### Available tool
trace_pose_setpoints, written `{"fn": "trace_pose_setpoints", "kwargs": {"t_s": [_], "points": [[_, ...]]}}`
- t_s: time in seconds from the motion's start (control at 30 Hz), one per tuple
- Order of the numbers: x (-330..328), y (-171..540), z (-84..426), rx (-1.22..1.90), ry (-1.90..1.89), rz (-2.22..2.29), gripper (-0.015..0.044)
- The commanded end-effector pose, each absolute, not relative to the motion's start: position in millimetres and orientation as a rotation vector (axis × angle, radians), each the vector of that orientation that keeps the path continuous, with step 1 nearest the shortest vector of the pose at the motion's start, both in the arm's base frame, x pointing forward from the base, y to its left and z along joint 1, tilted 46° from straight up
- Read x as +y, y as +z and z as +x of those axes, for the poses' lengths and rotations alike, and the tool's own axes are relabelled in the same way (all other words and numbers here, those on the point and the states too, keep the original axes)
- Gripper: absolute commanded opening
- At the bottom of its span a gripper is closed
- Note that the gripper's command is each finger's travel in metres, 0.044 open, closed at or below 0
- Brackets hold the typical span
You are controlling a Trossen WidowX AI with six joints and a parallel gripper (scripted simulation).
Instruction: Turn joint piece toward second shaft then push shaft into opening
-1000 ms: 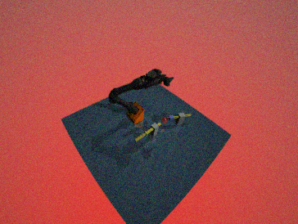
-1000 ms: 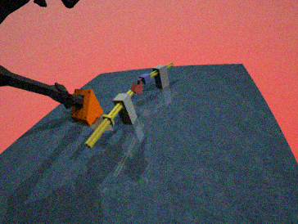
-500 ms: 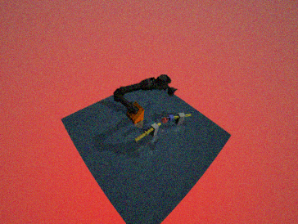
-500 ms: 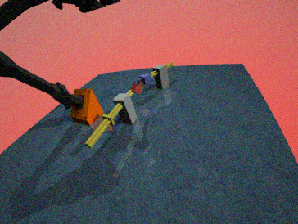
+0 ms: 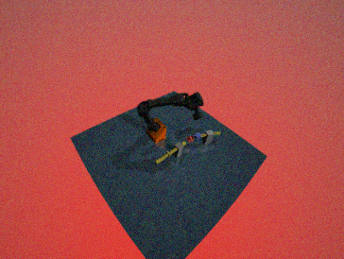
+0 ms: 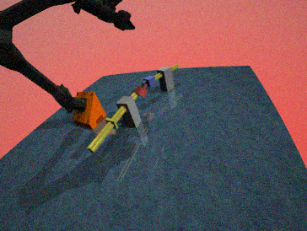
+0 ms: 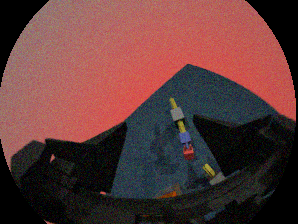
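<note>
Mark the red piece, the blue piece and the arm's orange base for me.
Red piece point(image 5: 190, 138) point(image 6: 141, 90) point(image 7: 188, 153): top, exterior, wrist; middle of its body.
Blue piece point(image 5: 198, 136) point(image 6: 150, 81) point(image 7: 185, 137): top, exterior, wrist; middle of its body.
Orange base point(image 5: 159, 137) point(image 6: 94, 115) point(image 7: 170, 193): top, exterior, wrist; its bare orange surface.

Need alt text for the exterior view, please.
Open black gripper hovers above two yellow shafts, each in a gray block. The far shaft carries blue and red joint pieces; the near shaft has a collar. Orange base at left.
</note>
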State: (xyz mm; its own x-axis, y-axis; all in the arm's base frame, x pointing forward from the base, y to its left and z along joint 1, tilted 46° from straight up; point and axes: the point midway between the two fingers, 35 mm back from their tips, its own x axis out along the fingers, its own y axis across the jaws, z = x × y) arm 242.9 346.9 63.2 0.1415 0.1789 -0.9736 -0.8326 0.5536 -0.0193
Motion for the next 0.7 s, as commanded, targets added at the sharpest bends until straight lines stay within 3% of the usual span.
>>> {"fn": "trace_pose_setpoints", "kwargs": {"t_s": [0.0, 0.67], "points": [[337.0, 50.7, 246.6, 1.280, 0.712, -0.656, 0.0440], [261.0, -19.2, 253.5, 1.542, 0.009, -0.623, 0.0440]]}}
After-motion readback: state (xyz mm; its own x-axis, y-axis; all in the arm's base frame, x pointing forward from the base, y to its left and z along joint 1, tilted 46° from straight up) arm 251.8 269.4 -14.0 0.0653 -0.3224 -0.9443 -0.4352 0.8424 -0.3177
